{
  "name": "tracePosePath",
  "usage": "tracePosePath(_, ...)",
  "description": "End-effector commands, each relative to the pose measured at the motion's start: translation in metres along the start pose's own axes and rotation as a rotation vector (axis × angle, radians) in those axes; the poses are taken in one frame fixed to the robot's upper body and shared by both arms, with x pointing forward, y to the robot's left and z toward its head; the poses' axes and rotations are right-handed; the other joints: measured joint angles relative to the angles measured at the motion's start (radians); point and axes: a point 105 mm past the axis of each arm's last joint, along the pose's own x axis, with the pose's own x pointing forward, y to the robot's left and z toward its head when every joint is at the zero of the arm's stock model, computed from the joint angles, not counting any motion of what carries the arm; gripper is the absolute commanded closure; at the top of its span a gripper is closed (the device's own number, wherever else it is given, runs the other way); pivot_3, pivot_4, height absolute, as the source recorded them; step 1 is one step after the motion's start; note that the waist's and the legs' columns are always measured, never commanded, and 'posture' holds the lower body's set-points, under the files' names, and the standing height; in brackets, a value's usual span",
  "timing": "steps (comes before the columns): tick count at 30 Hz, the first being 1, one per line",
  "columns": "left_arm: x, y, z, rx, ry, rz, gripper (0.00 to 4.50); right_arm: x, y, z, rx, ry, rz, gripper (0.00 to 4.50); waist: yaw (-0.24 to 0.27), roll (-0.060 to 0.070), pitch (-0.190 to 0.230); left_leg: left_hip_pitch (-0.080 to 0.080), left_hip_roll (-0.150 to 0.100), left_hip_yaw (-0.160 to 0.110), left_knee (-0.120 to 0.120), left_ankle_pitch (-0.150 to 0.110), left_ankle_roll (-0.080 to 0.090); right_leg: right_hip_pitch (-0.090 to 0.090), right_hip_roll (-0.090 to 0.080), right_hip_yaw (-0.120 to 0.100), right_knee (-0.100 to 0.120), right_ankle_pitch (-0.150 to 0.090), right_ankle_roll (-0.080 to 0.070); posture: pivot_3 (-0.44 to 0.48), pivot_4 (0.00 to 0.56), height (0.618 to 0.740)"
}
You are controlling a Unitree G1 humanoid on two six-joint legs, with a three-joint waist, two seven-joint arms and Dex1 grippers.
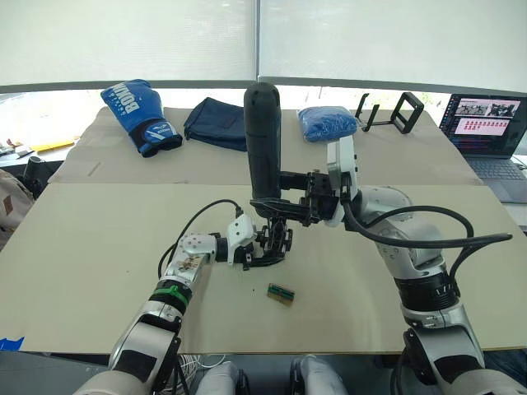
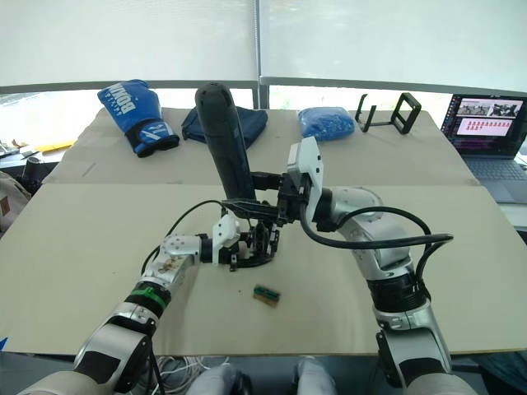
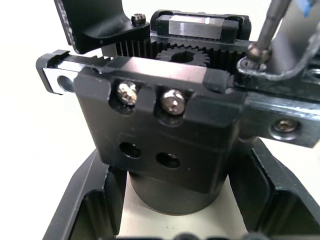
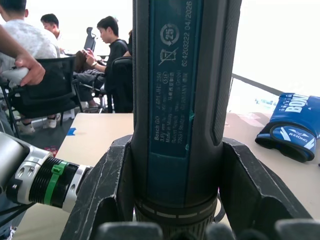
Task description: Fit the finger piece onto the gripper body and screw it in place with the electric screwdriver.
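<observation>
My left gripper (image 1: 255, 251) is shut on the round base of the gripper body (image 1: 276, 239), holding it upright on the table. In the left wrist view its fingers (image 3: 75, 210) flank the gripper body (image 3: 165, 135), which shows a gear, toothed racks and two silver screws. My right gripper (image 1: 270, 196) is shut on the electric screwdriver (image 1: 263, 132), which stands nearly upright over the body. The metal bit (image 3: 272, 22) rests on a screw head (image 3: 257, 52) in a black part (image 3: 270, 102) that may be the finger piece; I cannot tell it from the body.
A small green-brown block (image 1: 281, 294) lies just in front of the body. At the table's back are a blue boxing glove (image 1: 140, 115), a dark cloth (image 1: 216, 122), a blue bag (image 1: 327, 123) and a black stand (image 1: 391, 111). A laptop (image 1: 486, 132) is at far right. People sit beyond the table (image 4: 95, 130).
</observation>
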Motion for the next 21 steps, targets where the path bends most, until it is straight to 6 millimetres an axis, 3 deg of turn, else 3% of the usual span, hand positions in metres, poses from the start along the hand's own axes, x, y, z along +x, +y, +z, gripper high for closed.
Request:
tracePosePath(1,0.003,-0.003,0.005,0.019,-0.006,-0.026,2.15,0.000,0.005,-0.041,0.110,0.125,-0.016,2.56,0.000,0.000,0.000,0.000,0.000,0.000,0.000,0.000,0.000,0.000,0.000,0.000,0.000,0.000,0.000,0.000,0.150,0.740)
tracePosePath(12,0.002,-0.002,0.004,0.017,0.001,-0.027,2.15,-0.003,0.002,-0.035,0.042,0.118,0.004,2.56,0.000,0.000,0.000,0.000,0.000,0.000,0.000,0.000,0.000,0.000,0.000,0.000,0.000,0.000,0.000,0.000,0.150,0.740)
tracePosePath(18,0.001,0.000,0.003,0.026,0.011,-0.007,2.15,-0.002,-0.006,-0.002,-0.011,0.070,0.034,2.56,0.000,0.000,0.000,0.000,0.000,0.000,0.000,0.000,0.000,0.000,-0.001,0.000,0.000,0.000,0.000,0.000,0.150,0.740)
tracePosePath(21,0.001,0.001,0.001,0.023,0.022,0.001,2.15,-0.002,0.002,0.026,-0.057,-0.020,0.126,2.56,0.001,-0.001,0.000,-0.001,0.000,-0.001,0.000,0.000,0.001,-0.001,-0.001,0.000,0.000,0.000,0.000,0.000,0.150,0.740)
